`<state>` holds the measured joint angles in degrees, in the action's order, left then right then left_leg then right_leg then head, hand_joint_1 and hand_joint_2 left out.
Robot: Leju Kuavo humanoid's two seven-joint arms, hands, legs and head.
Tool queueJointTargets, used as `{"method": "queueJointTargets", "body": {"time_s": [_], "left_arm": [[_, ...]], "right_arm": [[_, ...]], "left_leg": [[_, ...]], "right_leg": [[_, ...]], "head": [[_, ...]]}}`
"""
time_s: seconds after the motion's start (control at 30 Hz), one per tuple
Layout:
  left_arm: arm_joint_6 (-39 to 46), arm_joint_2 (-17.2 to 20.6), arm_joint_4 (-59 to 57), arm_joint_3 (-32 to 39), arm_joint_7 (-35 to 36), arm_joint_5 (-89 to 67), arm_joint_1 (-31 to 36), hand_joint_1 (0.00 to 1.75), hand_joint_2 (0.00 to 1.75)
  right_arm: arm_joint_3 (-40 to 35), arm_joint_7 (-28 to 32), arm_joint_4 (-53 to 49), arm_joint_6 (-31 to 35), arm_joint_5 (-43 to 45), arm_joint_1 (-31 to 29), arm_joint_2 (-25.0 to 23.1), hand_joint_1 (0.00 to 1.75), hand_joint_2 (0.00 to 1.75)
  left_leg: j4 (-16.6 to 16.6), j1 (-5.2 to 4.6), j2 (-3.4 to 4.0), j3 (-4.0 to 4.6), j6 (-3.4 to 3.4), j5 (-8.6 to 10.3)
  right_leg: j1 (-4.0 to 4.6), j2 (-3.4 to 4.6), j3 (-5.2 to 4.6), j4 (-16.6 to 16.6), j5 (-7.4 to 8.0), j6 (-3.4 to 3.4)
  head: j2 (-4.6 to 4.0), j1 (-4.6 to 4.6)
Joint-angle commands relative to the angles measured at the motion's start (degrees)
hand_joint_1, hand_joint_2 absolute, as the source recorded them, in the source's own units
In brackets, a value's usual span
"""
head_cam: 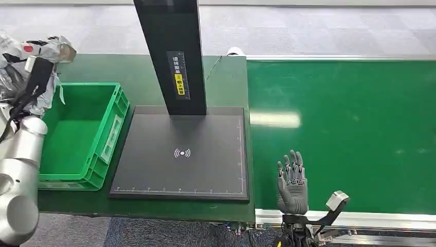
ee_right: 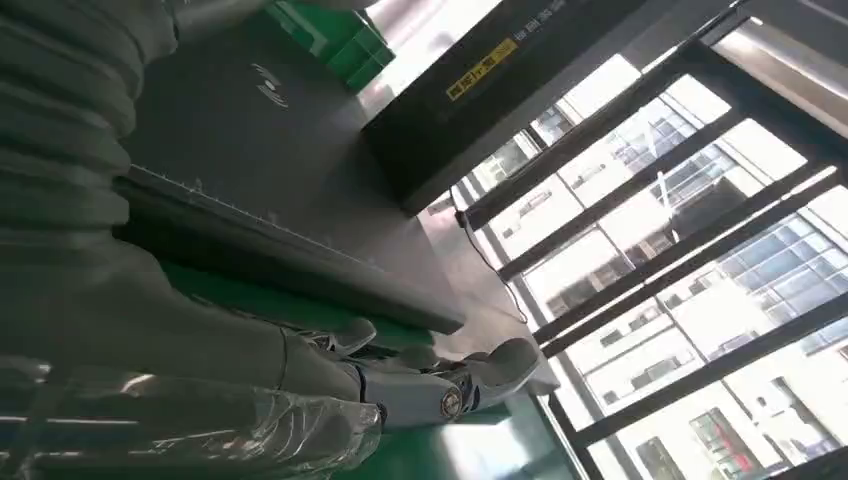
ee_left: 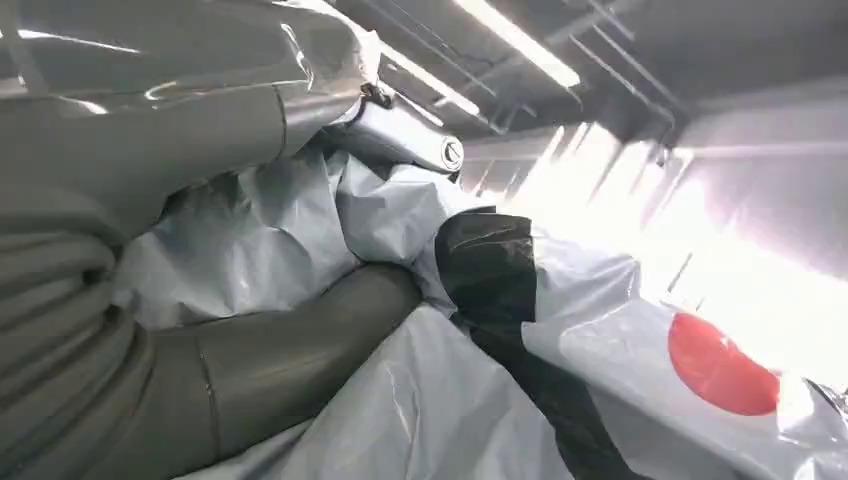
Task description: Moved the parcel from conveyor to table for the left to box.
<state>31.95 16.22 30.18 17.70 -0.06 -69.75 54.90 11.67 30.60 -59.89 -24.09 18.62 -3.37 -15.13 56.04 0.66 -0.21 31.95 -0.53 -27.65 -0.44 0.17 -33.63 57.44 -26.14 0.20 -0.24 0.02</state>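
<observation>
A dark grey right hand (head_cam: 292, 184) with slim black-jointed fingers is seen, a silver block mounted on a black bracket beside its wrist. The left arm (head_cam: 20, 175) beside the green crate (head_cam: 110, 135) is clad in rounded silver shells; black cables are routed above it.

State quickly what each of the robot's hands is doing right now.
Left hand: holding the grey parcel.
Right hand: open, holding nothing, over the conveyor.
</observation>
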Motion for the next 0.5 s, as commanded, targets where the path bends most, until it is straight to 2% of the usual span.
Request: {"method": "queueJointTargets", "body": {"time_s": [0.03, 0.17, 0.5], "left_arm": [[-0.6, -5.1, -8.2, 1.3, -1.1, 0.3, -3.8, 1.75, 1.75], [-1.6, -6.7, -7.8, 1.3, -1.3, -0.9, -7.1, 1.75, 1.75], [-2.0, -6.4, -7.9, 1.5, -1.5, -0.9, -6.8, 1.75, 1.75]], "right_arm": [[1.4, -0.7, -1.4, 0.6, 0.0, 0.0, -0.3, 0.0, 1.75], [1.2, -1.2, -0.6, 0.7, 0.1, -0.8, -0.5, 0.0, 1.75], [1.2, -1.2, -0.2, 0.7, 0.1, -1.1, -0.5, 0.0, 1.75]], "left_leg": [[-0.1, -0.08, -0.1, -0.14, 0.03, 0.05], [-0.1, -0.05, -0.07, -0.13, 0.04, 0.03], [0.0, 0.0, -0.04, -0.01, 0.02, 0.01]], "right_leg": [[-0.07, -0.13, 0.15, -0.1, -0.02, 0.02], [-0.04, -0.09, 0.15, -0.1, -0.01, 0.02], [0.01, -0.06, 0.05, 0.0, 0.01, 0.0]], "head": [[0.0, -0.02], [0.0, 0.0], [0.0, -0.02]]}}
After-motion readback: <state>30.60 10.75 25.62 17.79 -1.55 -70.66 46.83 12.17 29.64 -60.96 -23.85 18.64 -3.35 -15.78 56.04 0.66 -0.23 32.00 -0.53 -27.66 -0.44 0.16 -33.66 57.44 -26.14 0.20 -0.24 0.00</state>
